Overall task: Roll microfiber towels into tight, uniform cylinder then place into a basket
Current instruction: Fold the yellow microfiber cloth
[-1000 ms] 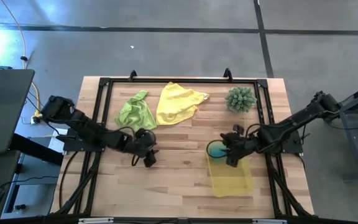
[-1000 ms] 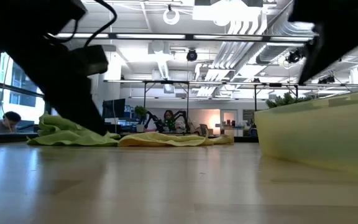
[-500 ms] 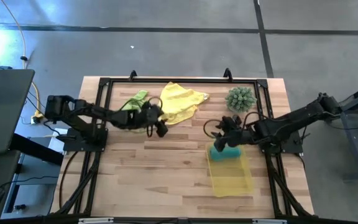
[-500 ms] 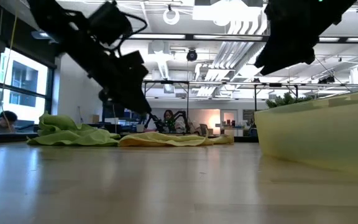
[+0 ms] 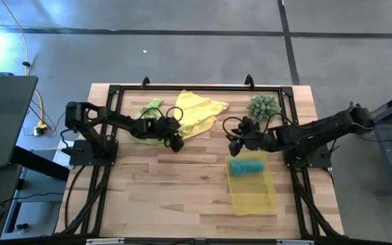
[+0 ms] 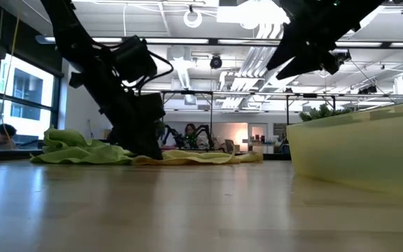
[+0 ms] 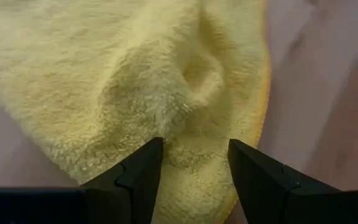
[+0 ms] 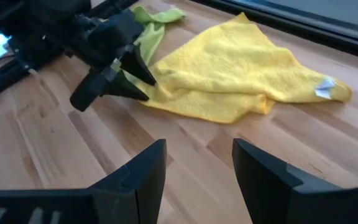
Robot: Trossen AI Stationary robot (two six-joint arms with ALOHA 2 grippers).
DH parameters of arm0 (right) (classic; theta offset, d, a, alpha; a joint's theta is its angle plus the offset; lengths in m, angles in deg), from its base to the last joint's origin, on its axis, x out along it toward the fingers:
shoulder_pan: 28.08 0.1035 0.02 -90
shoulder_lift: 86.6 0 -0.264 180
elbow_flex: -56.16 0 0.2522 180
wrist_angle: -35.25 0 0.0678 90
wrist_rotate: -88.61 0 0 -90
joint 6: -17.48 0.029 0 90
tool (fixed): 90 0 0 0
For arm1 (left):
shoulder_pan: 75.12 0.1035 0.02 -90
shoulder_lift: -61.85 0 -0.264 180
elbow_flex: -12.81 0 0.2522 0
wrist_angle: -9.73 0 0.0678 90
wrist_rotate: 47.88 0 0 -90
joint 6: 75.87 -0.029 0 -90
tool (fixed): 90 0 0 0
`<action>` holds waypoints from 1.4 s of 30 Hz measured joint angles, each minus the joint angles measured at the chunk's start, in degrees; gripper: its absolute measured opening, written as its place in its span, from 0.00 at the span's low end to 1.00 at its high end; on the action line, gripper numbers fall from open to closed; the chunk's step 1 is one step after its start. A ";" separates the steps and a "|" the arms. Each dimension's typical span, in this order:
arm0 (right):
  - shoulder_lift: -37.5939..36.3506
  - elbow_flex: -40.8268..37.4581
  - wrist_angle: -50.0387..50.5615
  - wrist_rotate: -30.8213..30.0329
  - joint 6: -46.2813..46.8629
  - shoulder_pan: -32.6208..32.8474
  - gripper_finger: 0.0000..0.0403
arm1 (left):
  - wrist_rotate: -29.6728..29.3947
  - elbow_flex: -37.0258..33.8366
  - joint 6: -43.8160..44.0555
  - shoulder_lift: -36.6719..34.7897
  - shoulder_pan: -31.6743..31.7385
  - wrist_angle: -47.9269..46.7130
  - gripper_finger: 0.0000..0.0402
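You have three soft cloths to deal with, and I judge that all of them are light, limp and a little grippy from the fuzzy pile, so they will fold and sag when you lift them and nothing here can break. The yellow towel (image 5: 197,113) lies crumpled at the far middle of the tabletop (image 5: 182,184), and the lime green towel (image 5: 147,120) lies just beside it on the left, also crumpled. The teal towel (image 5: 247,165) is already a short roll and rests in the far end of the basket (image 5: 254,194), which sits on the right half of the tabletop, nearer to you than the spiky plant (image 5: 263,107). The left gripper (image 7: 191,168) is at the left near edge of the yellow towel; its jaws stand open with a fold of the cloth between them, and they hold nothing yet. The right gripper (image 8: 197,171) hangs above the tabletop just to the far side of the basket, its jaws open and empty. For a good hold, I think you should take the yellow towel at an edge or a corner, not at the thick middle, because the fabric bunches. A small white tag (image 8: 324,88) shows at one corner of the yellow towel, but its writing is too small to read, and I see no other brand or label.
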 joint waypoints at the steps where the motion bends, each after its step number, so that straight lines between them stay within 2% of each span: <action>1: 0.67 0.00 -0.90 0.02 -0.90 0.00 0.44 | 0.71 0.12 0.01 0.20 -0.68 -0.33 0.44; 10: 12.20 -0.04 -12.35 2.32 -8.01 -0.77 0.44 | 4.07 0.16 -0.12 -0.99 -11.48 -6.62 0.44; 15: 18.62 0.13 -16.34 10.73 -12.70 -2.80 0.44 | 8.35 0.19 -0.13 -2.04 -18.40 -9.19 0.44; 20: 22.26 0.13 -18.51 18.97 -23.20 -3.73 0.44 | 10.20 0.22 0.05 -4.11 -24.14 -15.25 0.44; 25: 22.61 0.20 -20.16 24.59 -34.92 -3.74 0.44 | 7.08 0.05 2.08 -8.15 -27.45 -26.40 0.44; 29: 22.61 0.20 -24.58 26.34 -43.29 -3.69 0.44 | 4.38 -0.28 4.09 -12.31 -28.52 -35.45 0.44; 34: 22.76 0.23 -31.57 26.45 -44.23 -3.69 0.44 | 0.02 -0.57 8.85 -17.74 -29.39 -44.84 0.44; 37: 23.68 0.31 -33.90 26.71 -43.68 -3.07 0.44 | -0.43 -0.53 10.47 -20.94 -30.75 -43.49 0.44; 42: 27.60 1.87 -35.29 26.82 -47.75 -0.73 0.44 | -2.53 0.24 10.66 -24.82 -33.52 -35.38 0.44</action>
